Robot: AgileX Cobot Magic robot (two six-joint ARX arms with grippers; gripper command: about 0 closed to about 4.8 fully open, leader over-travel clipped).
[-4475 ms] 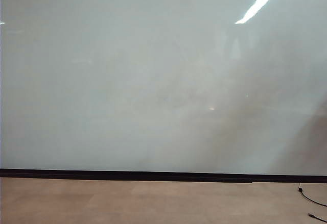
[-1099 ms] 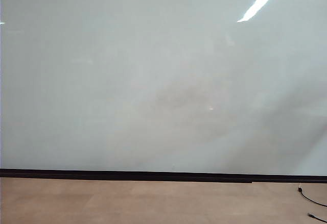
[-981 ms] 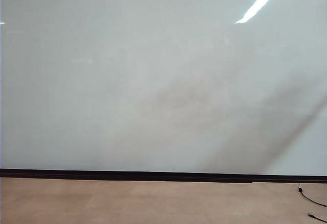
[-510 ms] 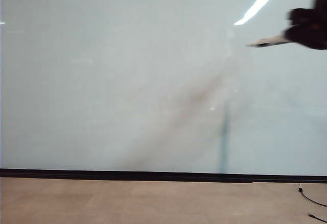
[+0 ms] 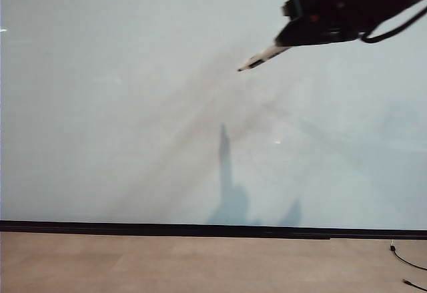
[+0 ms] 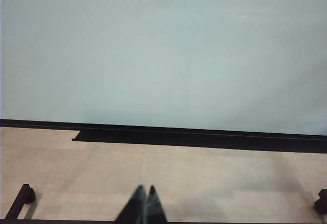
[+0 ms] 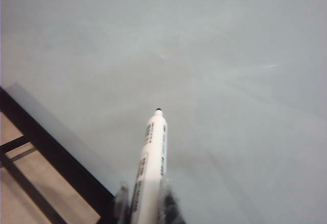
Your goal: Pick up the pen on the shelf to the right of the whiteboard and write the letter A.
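Pen (image 5: 265, 57) first: its white barrel with dark print runs out of the right gripper (image 5: 288, 41) at a shallow slant, dark tip leading down and to the left in the exterior view, aimed toward the whiteboard (image 5: 133, 106). In the right wrist view the pen (image 7: 149, 175) points away from the camera at the board's (image 7: 214, 55) pale face, and the tip cannot be judged as touching or clear of it. The right gripper (image 7: 145, 203) is clenched on the barrel's rear part, one finger pressed to each side. Its dark arm enters from the upper right corner of the exterior view, high in front of the board, with a black cable looping beside it.

The left gripper (image 6: 143, 206) sits low over the tan floor (image 6: 204, 183), its two fingers pressed together on nothing, facing the board's (image 6: 163, 50) black lower strip.

Farther back, the pen's shadow stands upright on the board, above the black strip.
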